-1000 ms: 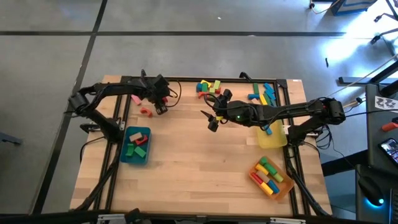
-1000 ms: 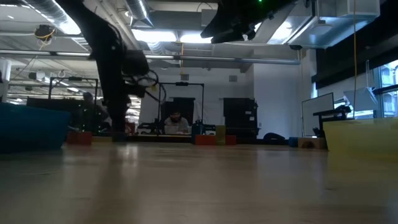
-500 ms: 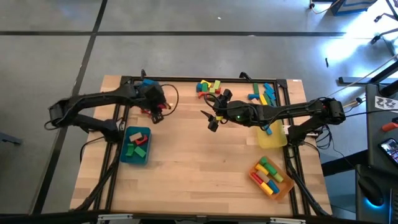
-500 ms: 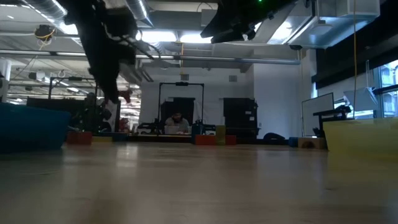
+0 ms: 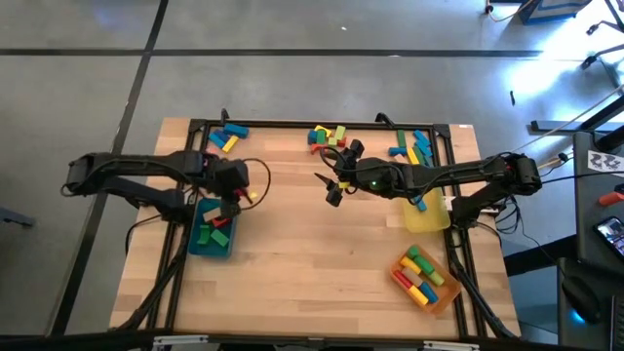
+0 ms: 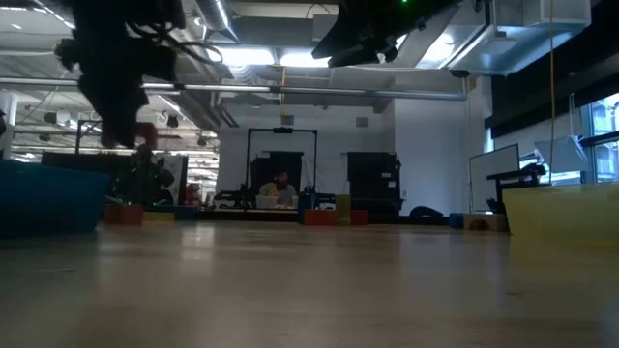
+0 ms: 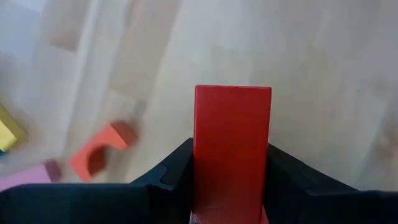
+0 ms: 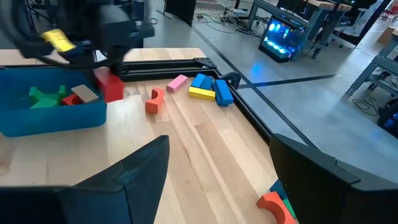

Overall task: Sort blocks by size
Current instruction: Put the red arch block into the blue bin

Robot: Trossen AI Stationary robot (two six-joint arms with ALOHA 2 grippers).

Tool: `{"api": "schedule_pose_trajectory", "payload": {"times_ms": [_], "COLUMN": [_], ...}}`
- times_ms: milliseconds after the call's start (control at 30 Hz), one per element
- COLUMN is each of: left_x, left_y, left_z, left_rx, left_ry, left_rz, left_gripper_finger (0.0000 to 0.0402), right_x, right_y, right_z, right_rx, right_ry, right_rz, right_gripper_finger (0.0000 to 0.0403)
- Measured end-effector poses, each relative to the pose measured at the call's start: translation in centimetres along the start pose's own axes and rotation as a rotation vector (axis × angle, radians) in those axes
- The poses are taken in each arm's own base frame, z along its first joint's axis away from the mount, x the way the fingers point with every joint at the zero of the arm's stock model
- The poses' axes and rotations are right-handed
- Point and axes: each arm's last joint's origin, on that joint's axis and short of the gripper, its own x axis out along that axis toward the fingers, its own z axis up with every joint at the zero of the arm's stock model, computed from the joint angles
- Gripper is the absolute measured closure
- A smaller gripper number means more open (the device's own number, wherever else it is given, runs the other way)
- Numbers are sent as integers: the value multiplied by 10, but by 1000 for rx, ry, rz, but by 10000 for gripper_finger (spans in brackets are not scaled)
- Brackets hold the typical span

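My left gripper (image 5: 232,191) hangs over the far right corner of the teal tray (image 5: 198,244), shut on a red block (image 7: 232,146). The block also shows in the right wrist view (image 8: 111,87) and the low view (image 6: 145,135). The tray holds green and red blocks (image 8: 56,94). An orange arch (image 8: 153,99), a pink block (image 8: 177,82) and blue and yellow blocks (image 5: 224,137) lie on the table's far left. My right gripper (image 5: 331,185) stands open above the table's middle, with nothing between its fingers. My left gripper pinches the red block's two long side faces (image 7: 200,162) between its two fingers. The fingers point steeply down and lie along the block, whose free end (image 7: 232,93) sticks out past the fingertips. The block hangs clear of table and tray.
Loose blocks lie at the far edge, a cluster at the middle (image 5: 329,136) and one at the right (image 5: 411,146). A yellow tray (image 5: 427,218) and an orange tray (image 5: 437,292) with blocks stand at the right. Bare wood (image 5: 312,253) spreads across the middle and near side.
My left gripper has risen from the table's far left with the red block and swung toward the near edge, to the teal tray's far right corner. The block is now lifted clear. The blue and yellow blocks behind the arm have come into view.
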Motion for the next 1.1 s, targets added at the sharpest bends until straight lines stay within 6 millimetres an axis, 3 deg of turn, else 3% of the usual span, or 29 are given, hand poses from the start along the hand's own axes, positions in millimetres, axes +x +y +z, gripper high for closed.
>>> {"api": "schedule_pose_trajectory", "payload": {"times_ms": [500, 867, 1100], "left_x": [-3, 26, 30], "left_y": [-40, -43, -43], "left_z": [-26, -56, -58], "left_rx": [81, 12, 25], "left_ry": [124, 261, 257], "left_rz": [-99, -41, -46], "left_gripper_finger": [273, 273, 272], "right_x": [0, 0, 0], "right_y": [0, 0, 0], "right_z": [0, 0, 0], "right_rx": [1, 1, 2], "right_ry": [-2, -3, -3], "right_rz": [0, 0, 0], "right_gripper_finger": [123, 123, 123]}}
